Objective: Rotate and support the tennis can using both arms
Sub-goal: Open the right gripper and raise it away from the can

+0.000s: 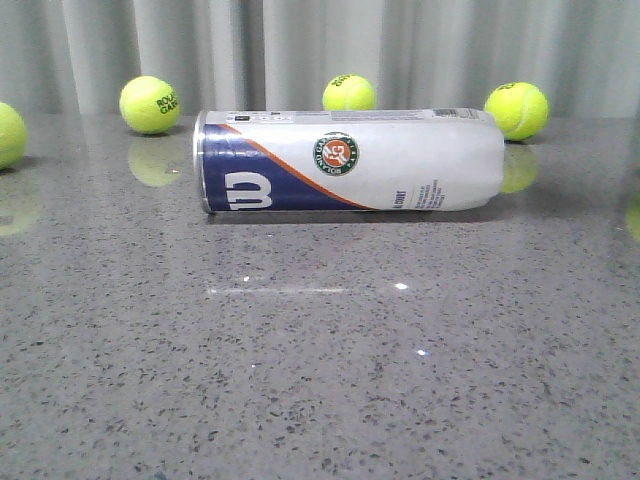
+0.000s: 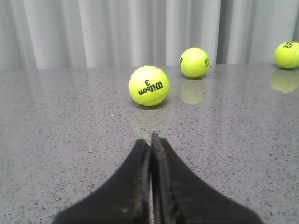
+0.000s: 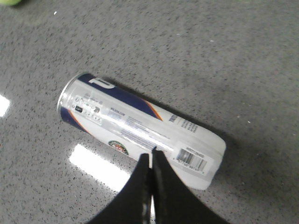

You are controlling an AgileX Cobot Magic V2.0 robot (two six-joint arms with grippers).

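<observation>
The tennis can (image 1: 350, 160) lies on its side on the grey speckled table (image 1: 320, 380), navy end with the white "W" to the left, round emblem facing the front. It also shows in the right wrist view (image 3: 140, 128), lying slantwise below my right gripper (image 3: 150, 153). That gripper is shut and empty, raised above the can's white half. My left gripper (image 2: 151, 140) is shut and empty, low over bare table, with a Wilson ball (image 2: 148, 85) ahead of it. Neither gripper shows in the front view.
Several yellow-green tennis balls stand along the back by a grey curtain: one at back left (image 1: 150, 104), one behind the can (image 1: 349, 93), one at back right (image 1: 516, 110), one at the left edge (image 1: 8, 135). The left wrist view shows two more balls (image 2: 194, 62) (image 2: 287, 54).
</observation>
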